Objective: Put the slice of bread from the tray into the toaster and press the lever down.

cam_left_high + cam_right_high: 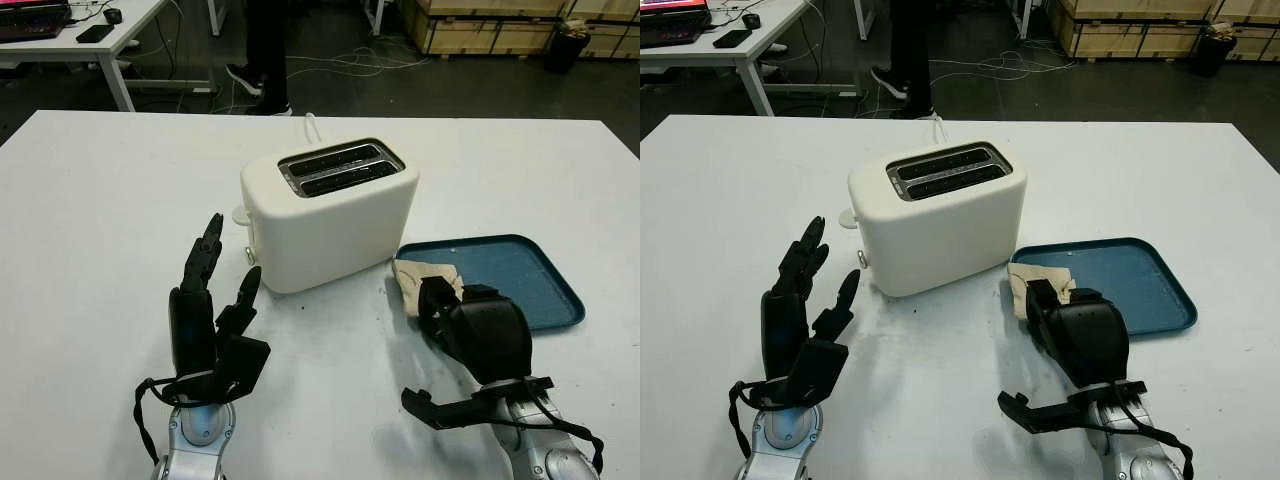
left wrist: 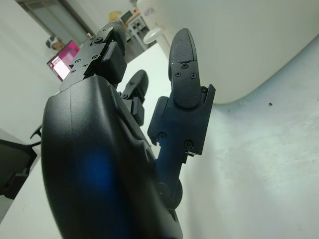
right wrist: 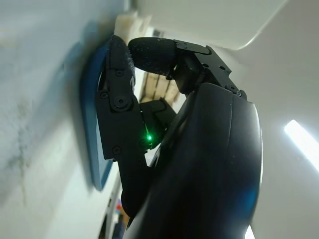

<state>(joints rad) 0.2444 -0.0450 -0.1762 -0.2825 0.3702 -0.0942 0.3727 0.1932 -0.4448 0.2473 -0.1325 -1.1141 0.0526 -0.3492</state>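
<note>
The white toaster stands mid-table, its two slots facing up and its lever knob on the left end. A blue tray lies to its right. The pale slice of bread overhangs the tray's left edge. My right hand is over the slice's near part, fingers curled and closed but not holding it; the right wrist view has the bread just past the closed fingertips. My left hand is open above the table, left of the toaster and near the lever end.
The white table stretches wide to the left and behind the toaster. A cord runs off the table's far edge. A person's legs stand beyond it, beside a desk and wooden crates.
</note>
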